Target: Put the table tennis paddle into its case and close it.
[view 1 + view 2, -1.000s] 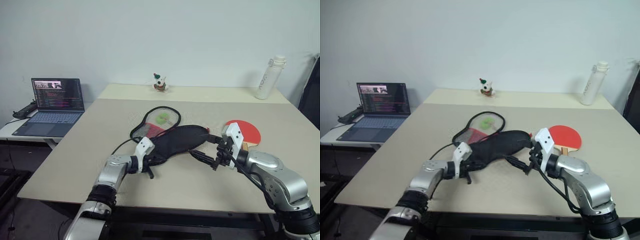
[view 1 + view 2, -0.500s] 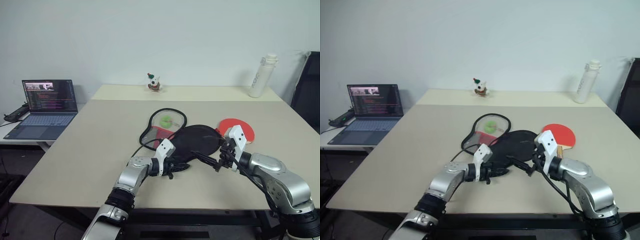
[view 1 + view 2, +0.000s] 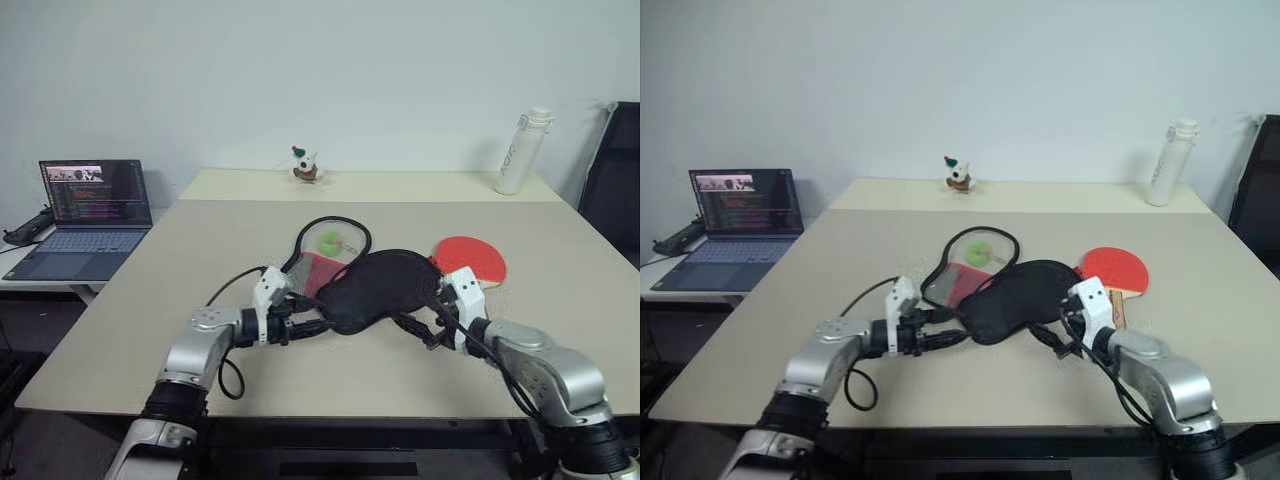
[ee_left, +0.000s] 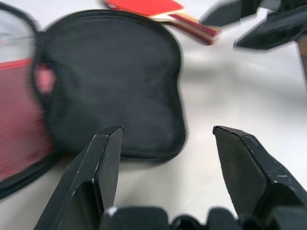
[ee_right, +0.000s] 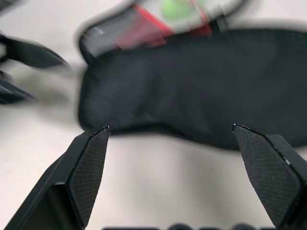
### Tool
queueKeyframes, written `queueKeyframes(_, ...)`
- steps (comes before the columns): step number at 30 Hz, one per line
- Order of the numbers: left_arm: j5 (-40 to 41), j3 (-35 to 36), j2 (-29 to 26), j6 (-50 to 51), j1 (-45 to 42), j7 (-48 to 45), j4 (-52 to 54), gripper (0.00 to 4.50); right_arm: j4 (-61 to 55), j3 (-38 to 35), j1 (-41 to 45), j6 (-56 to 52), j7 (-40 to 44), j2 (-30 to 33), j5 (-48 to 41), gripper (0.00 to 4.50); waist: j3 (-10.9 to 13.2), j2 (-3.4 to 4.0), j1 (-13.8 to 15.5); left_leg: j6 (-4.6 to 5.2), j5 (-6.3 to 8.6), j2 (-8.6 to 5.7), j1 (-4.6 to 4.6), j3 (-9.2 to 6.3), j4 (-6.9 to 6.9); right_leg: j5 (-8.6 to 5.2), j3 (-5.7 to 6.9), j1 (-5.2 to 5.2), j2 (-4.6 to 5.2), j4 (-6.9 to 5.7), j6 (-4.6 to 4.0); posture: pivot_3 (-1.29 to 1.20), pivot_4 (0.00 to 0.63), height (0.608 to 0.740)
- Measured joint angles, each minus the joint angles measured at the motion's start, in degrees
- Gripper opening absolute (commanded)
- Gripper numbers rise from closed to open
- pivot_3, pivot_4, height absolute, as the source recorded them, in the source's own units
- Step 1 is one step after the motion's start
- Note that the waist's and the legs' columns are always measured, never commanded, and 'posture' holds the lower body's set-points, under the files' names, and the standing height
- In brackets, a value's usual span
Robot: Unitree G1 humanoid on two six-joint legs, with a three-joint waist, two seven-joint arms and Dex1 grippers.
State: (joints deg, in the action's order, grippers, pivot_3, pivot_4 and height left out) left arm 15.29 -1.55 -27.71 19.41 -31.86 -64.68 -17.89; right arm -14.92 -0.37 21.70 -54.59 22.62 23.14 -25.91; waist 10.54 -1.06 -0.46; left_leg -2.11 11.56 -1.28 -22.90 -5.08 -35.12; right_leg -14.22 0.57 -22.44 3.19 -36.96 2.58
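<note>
The case (image 3: pixel 375 290) is seen lying open on the table (image 3: pixel 200 250), its black half folded toward the grippers and its red half with the mesh pocket (image 3: pixel 318 268) spread flat on the far left side; a green round shape is made out inside the far loop of the zip edge, but what it is cannot be told. The table tennis paddle (image 3: pixel 470 260) is found outside the case, flat on the table just beyond the right gripper (image 3: pixel 425 330), its red face up and its striped handle partly hidden behind that gripper's white housing.

The left gripper (image 3: pixel 305 322) is held at the near left edge of the black half, with its fingers (image 4: pixel 96 167) spread apart and nothing between them; in the left wrist view the black half's rim is seen just past the fingertips, not touched. The right gripper is held at the near right edge of the case, its fingers (image 5: pixel 88 163) set wide apart and empty, with bare tabletop between them and the case's black edge.

Open tabletop is left on the near side of both grippers and widely to the left and right. At the far edge a small figurine (image 3: pixel 304 167) and a white bottle (image 3: pixel 522 150) are stood well apart from the case. A laptop (image 3: pixel 85 215) is placed on a side surface beyond the left gripper.
</note>
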Motion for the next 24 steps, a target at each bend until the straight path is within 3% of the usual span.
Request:
queueKeyframes(9, 0.45, 2.00, -2.43, -0.87, 0.31, 0.42, -0.62, 3.25, 8.77, -3.24, 3.69, -1.75, -10.47, -8.67, 2.38, 4.50, 0.01, 0.01, -0.19, 0.00, 0.00, -0.01, -0.01, 0.05, 0.05, 0.00, -0.02, -0.07, -0.01, -0.04, -0.02, 0.00, 0.150, 0.740)
queueKeyframes(24, 1.45, 1.88, -2.29, 0.25, 1.11, 1.58, 1.69, 3.25, 11.91, -3.72, 9.73, -1.58, -10.42, -20.41, -0.05, 4.50, 0.03, 0.05, -1.35, 0.00, 0.00, 0.00, -0.01, 0.07, 0.07, 0.00, -0.05, -0.19, -0.09, -0.17, -0.03, 0.00, 0.150, 0.740)
